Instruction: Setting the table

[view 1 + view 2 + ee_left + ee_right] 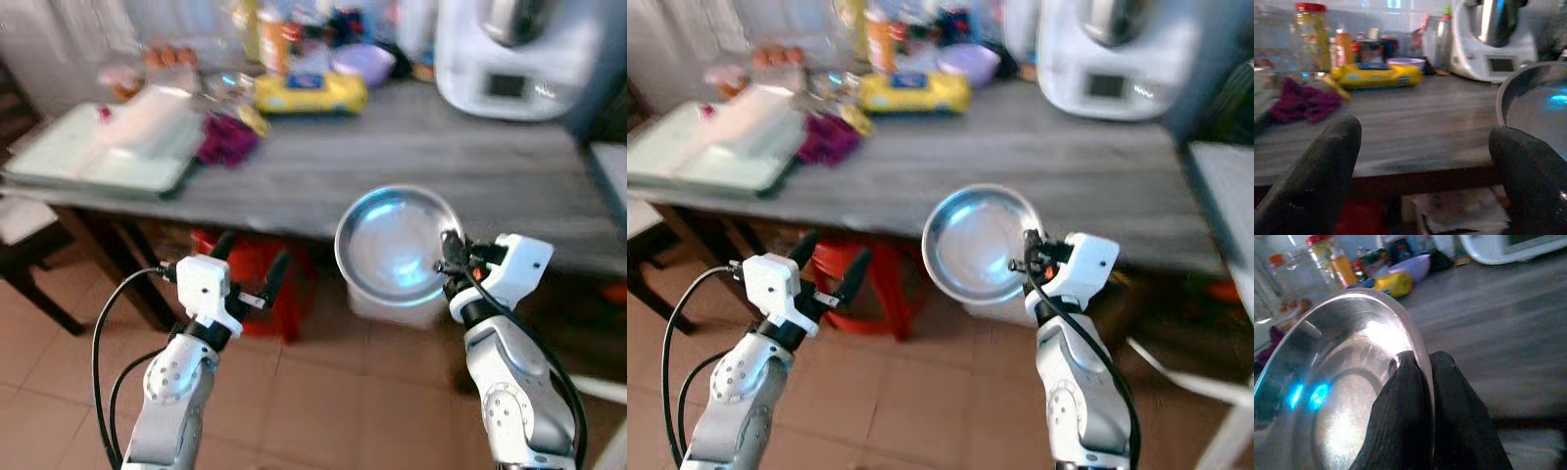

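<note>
Carry step: right pincer (446,262) was clamped on the steel plate's (392,245) rim, tilted at the counter (392,157) edge; left pincer (250,259) apart, empty; next, probably level and set it down.

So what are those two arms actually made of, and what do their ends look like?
Both arms are silver-grey metal tubes with round bolted joints. Each ends in a white boxy wrist block carrying the jaws: two long, rounded black fingers. Black cables loop loosely beside the left arm and along the right arm. A small red detail sits by the right gripper; the left gripper looks plain.
</note>
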Controlling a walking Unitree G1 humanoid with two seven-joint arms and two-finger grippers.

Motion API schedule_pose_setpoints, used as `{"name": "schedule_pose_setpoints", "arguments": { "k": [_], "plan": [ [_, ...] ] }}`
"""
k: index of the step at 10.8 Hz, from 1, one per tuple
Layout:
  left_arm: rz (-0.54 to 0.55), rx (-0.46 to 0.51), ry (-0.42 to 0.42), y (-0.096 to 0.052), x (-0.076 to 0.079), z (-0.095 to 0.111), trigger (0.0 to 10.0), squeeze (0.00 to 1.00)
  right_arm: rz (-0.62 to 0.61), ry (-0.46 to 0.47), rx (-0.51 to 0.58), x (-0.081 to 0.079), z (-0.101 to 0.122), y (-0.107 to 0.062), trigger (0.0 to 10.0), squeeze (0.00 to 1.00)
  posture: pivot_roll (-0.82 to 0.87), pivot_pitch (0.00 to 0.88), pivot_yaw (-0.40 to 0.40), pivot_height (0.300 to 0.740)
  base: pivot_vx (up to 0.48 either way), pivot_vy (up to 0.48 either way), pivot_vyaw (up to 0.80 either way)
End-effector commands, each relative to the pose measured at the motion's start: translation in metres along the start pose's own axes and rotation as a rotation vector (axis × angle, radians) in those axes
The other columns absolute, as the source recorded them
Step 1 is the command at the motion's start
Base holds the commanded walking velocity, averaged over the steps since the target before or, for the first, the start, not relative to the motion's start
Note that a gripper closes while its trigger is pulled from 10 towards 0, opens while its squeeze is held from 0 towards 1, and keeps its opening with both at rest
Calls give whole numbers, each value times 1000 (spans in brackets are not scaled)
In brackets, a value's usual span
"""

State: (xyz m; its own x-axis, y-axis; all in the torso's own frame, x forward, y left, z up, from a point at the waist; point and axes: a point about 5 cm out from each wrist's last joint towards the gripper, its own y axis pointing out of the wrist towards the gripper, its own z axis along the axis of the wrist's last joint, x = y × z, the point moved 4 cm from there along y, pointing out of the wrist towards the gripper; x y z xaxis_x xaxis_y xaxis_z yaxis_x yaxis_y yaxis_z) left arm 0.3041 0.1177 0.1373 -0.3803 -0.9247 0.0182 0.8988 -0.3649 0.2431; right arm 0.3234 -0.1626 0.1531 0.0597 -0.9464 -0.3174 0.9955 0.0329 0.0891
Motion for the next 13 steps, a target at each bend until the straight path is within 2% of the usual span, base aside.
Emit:
{"name": "schedule_pose_setpoints", "arguments": {
  "k": [1, 5, 9, 13],
  "plan": [
    [6, -20, 6, -3, -4, -3, 10000, 0, 19, 15, 10, -7, 2, 0, 10000, 0, -65, 133, 37, 740, 345, 0, 0],
    [-1, -41, -8, -7, -1, -7, 10000, 0, -4, 22, 6, -3, 2, -1, 10000, 0, -71, 141, 38, 740, 317, 0, 0],
    [-35, -86, -9, -27, 5, -21, 10000, 0, -68, 62, -7, 9, 0, -3, 10000, 0, -76, 145, 35, 740, 0, 0, 0],
    [-77, -120, 0, -37, 7, -29, 10000, 0, -149, 107, 4, 23, 6, 6, 10000, 0, -79, 150, 35, 740, 0, 0, 0]
  ]
}}
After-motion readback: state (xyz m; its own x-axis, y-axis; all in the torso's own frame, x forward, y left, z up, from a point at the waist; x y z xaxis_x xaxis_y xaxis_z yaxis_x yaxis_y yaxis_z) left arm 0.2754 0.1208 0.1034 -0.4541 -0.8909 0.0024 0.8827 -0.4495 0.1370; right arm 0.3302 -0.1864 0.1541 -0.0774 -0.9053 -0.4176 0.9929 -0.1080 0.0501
